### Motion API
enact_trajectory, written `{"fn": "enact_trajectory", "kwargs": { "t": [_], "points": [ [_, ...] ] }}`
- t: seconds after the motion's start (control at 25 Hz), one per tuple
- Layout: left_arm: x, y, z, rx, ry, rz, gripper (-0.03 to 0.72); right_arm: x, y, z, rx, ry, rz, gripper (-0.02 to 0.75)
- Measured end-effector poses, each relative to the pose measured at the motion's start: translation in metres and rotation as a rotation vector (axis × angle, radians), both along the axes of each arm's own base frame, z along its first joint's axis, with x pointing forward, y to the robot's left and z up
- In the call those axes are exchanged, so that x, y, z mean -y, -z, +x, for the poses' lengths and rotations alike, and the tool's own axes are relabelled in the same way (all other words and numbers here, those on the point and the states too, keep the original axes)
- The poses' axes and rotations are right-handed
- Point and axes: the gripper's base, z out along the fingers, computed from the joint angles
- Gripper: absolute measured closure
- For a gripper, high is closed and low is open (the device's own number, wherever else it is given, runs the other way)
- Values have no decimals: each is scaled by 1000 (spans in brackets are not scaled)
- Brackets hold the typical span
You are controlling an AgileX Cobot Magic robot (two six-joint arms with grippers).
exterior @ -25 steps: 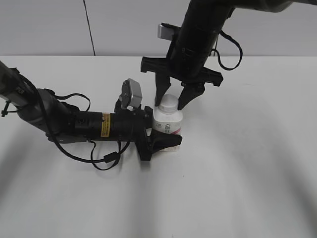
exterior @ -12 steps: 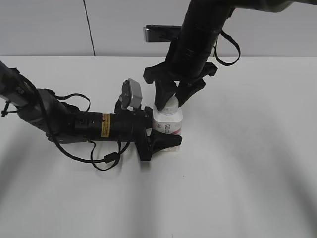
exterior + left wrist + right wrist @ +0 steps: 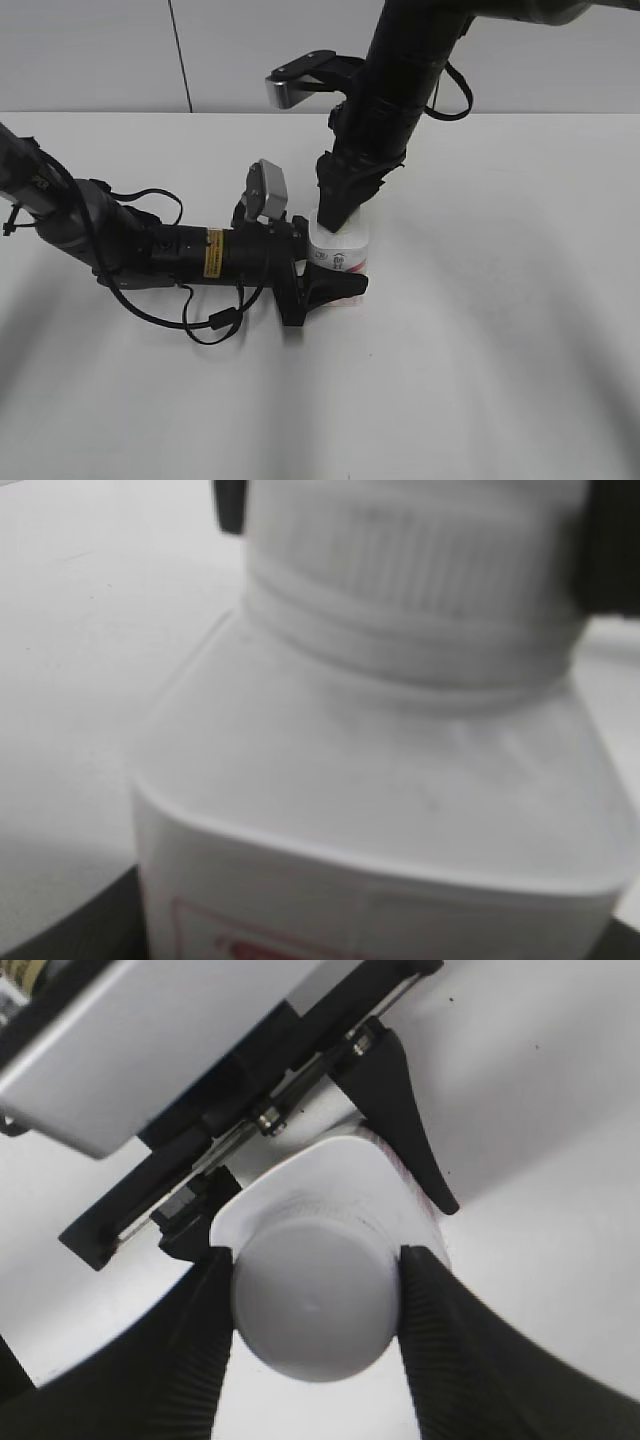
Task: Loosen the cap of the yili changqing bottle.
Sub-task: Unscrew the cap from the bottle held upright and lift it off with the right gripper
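The white yili changqing bottle (image 3: 341, 252) with a pink-red label stands upright on the white table. My left gripper (image 3: 335, 275) lies low from the left and is shut on the bottle's body; the bottle fills the left wrist view (image 3: 380, 810). My right gripper (image 3: 337, 212) comes down from above and is shut on the white cap, which it hides in the exterior view. In the right wrist view the round cap (image 3: 312, 1300) sits pinched between both ribbed fingers (image 3: 200, 1340). The ribbed cap side shows in the left wrist view (image 3: 410, 550).
The white table (image 3: 500, 330) spreads all round the bottle. The left arm and its cables (image 3: 150, 250) lie across the table at the left. A grey wall with a vertical seam (image 3: 180, 60) stands behind.
My right gripper is still at the cap but has turned about its axis; its wrist camera swung to the left. The left gripper and bottle stayed still.
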Motion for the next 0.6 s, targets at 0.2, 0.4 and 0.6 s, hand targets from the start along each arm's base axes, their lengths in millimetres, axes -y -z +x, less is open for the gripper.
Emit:
{"fn": "enact_trajectory", "kwargs": {
  "t": [0.2, 0.4, 0.6],
  "points": [
    [0, 0, 0, 1, -1, 0, 256, 3, 0, 1, 73, -163, -42, 340],
    [0, 0, 1, 1, -6, 0, 259, 3, 0, 2, 122, -288, -73, 342],
    [0, 0, 1, 1, -7, 0, 259, 3, 0, 2, 127, -305, -74, 342]
  ]
}}
